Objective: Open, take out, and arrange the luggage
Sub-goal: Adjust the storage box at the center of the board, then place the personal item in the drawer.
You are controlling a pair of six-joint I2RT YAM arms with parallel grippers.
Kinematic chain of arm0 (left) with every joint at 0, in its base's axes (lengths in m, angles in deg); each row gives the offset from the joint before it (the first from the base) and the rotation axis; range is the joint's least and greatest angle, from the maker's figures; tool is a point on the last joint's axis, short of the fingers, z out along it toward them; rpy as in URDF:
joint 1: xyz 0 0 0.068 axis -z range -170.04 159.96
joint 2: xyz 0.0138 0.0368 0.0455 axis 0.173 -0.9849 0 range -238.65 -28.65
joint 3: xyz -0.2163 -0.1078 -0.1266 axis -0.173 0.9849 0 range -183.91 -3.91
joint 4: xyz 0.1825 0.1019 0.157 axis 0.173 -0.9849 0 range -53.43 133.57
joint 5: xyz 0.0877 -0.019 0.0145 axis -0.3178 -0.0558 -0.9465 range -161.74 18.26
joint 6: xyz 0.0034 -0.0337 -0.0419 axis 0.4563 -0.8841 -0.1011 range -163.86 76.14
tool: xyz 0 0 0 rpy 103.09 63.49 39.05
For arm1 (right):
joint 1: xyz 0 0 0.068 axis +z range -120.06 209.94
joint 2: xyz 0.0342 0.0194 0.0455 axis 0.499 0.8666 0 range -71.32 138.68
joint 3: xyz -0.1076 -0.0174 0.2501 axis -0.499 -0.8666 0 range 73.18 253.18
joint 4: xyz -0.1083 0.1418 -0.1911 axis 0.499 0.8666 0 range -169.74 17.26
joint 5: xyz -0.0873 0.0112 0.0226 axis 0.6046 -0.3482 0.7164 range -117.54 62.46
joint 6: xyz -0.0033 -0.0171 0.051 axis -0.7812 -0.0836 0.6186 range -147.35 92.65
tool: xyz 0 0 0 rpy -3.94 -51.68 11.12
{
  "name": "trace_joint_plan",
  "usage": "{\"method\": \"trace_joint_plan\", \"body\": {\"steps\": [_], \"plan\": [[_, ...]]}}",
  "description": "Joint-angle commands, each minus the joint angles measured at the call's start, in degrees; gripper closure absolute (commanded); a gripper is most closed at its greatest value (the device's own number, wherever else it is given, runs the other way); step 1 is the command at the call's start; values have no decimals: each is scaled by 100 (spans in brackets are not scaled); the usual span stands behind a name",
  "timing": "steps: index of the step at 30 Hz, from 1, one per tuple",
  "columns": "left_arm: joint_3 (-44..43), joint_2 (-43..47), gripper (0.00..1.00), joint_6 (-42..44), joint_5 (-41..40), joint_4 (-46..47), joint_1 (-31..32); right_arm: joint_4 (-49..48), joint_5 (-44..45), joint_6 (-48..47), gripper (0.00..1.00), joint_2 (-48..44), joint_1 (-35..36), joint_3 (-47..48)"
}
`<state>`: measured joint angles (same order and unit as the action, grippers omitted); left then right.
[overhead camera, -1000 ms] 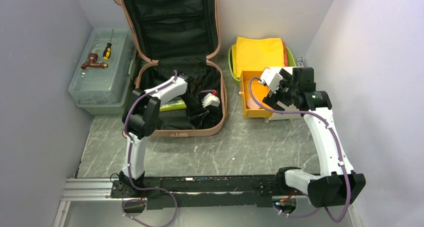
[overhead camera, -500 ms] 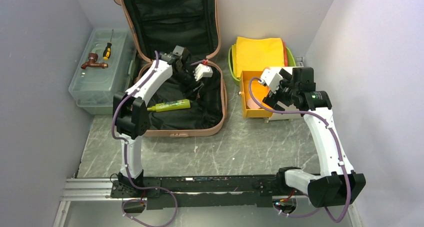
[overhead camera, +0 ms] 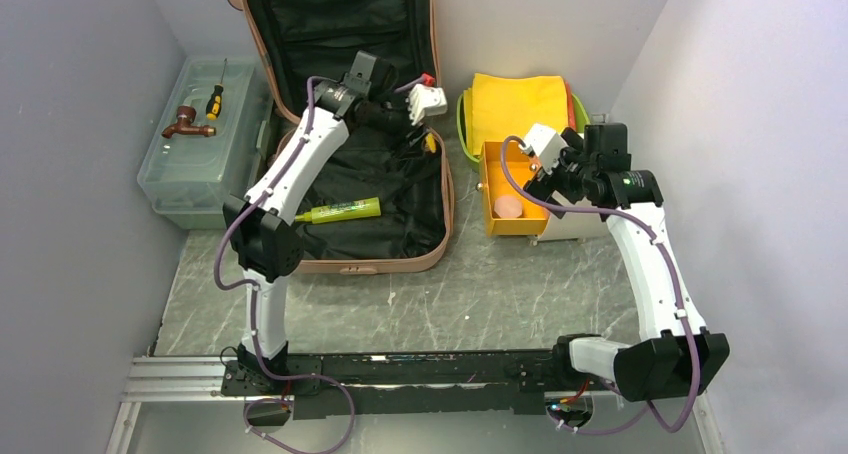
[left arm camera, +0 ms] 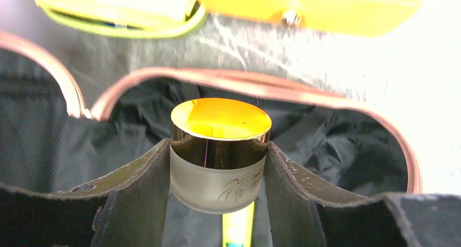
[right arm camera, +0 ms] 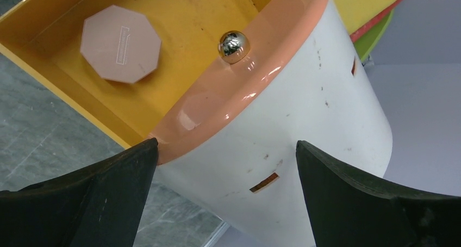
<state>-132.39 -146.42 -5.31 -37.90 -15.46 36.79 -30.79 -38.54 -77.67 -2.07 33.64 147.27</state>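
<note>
Left wrist: your left pincer point(left arm camera: 216, 149) is about half open and clamped on a frosted jar point(left arm camera: 217, 190) with a gold lid, gripping the glass just under the lid. The luggage point(left arm camera: 255, 88) is directly below the pincer, open, with black lining showing. Its pink rim crosses just ahead. Risk, my read: the glass is smooth and the grip sits high, so a fast swing could let the jar slip. Carry it too low and it clips that rim. The jar's sides are hidden by the fingers and the label is only partly legible. A green strip point(left arm camera: 238, 228) under the pincer is cut off.

Right wrist: right pincer point(right arm camera: 226, 144) is spread fully, holding nothing. A white cabinet point(right arm camera: 304, 111) sits under it. Ahead-left is a yellow drawer point(right arm camera: 179, 67) with a pink octagonal piece point(right arm camera: 120, 43) in it. If that drawer is your drop spot, this arm is in the way. The chrome knob point(right arm camera: 234, 44) belongs to the white cabinet's pink front.

Top external: the luggage lies beneath the left pincer, base stretching back toward the arm, lid upright beyond. The jar is barely visible here.
</note>
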Motion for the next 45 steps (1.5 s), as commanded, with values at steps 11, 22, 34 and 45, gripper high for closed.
{"method": "trace_joint_plan", "body": {"steps": [11,22,34,45], "plan": [[-355,-598,91,-1721,738,3654,957,-630,1077,1189,0,167,-610,721],[-84,-1069,91,-2520,684,5115,1333,-248,128,1494,0,-177,-854,1166],[255,-1358,91,-2702,489,5739,1802,-370,196,1411,0,-485,-854,1023],[863,-1413,91,-2413,139,5851,2066,-525,162,1236,0,-765,-854,621]]}}
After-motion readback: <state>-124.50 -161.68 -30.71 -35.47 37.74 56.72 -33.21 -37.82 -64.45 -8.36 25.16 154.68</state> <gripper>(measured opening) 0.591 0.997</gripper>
